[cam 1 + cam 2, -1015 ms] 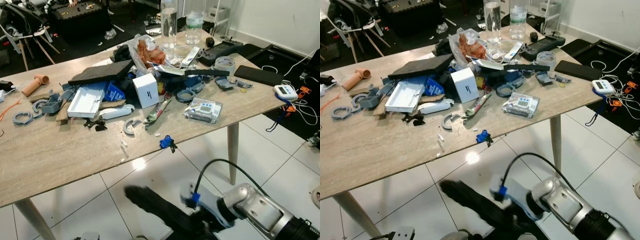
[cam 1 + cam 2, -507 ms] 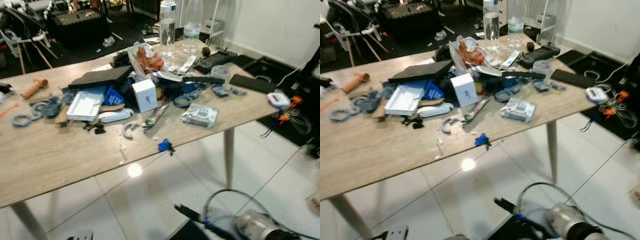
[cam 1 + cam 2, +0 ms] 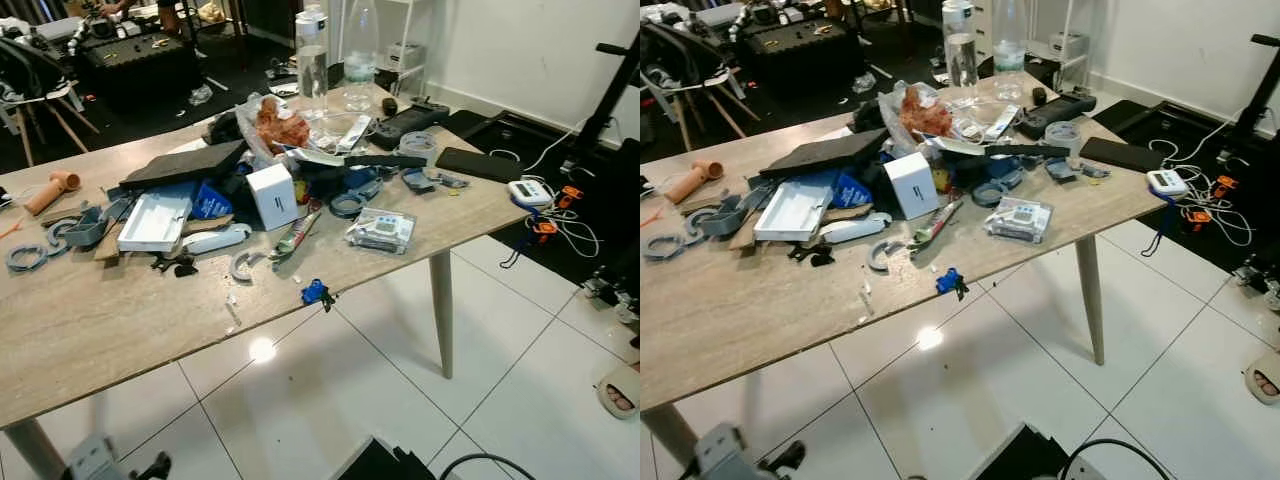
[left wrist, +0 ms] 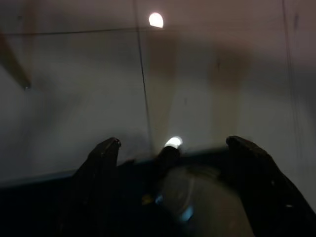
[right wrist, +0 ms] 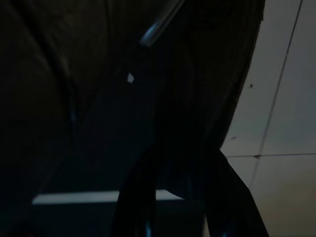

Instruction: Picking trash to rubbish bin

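The trash sits heaped on the wooden worktop [image 3: 120, 330], mostly from the centre out toward 12 o'clock; no rubbish bin can be picked out. The likeliest first pick is the crumpled clear bag with orange-red contents [image 3: 272, 122] at about 12 o'clock in the pile, just in front of the tall water bottle [image 3: 311, 60]. It is probably light, soft and crinkly, so a pinch on a bunched fold near its top should hold better than a squeeze on the slick belly. The small white box [image 3: 271, 195] at the centre looks light and stiff, and is best taken across its two flat sides. The loose grey plastic rings [image 3: 240, 265] at 6 o'clock of the box are thin and rigid, awkward to lift flat; hooking one finger through the curve may work. The blue scrap [image 3: 316, 293] near the worktop's front edge is tiny and easy to knock off.

The left gripper [image 4: 168, 163] hangs low over the tiled floor [image 3: 330, 400], its fingers [image 4: 101, 163] spread apart and holding nothing. The right wrist view is dark, and I cannot tell how that arm's gripper stands.
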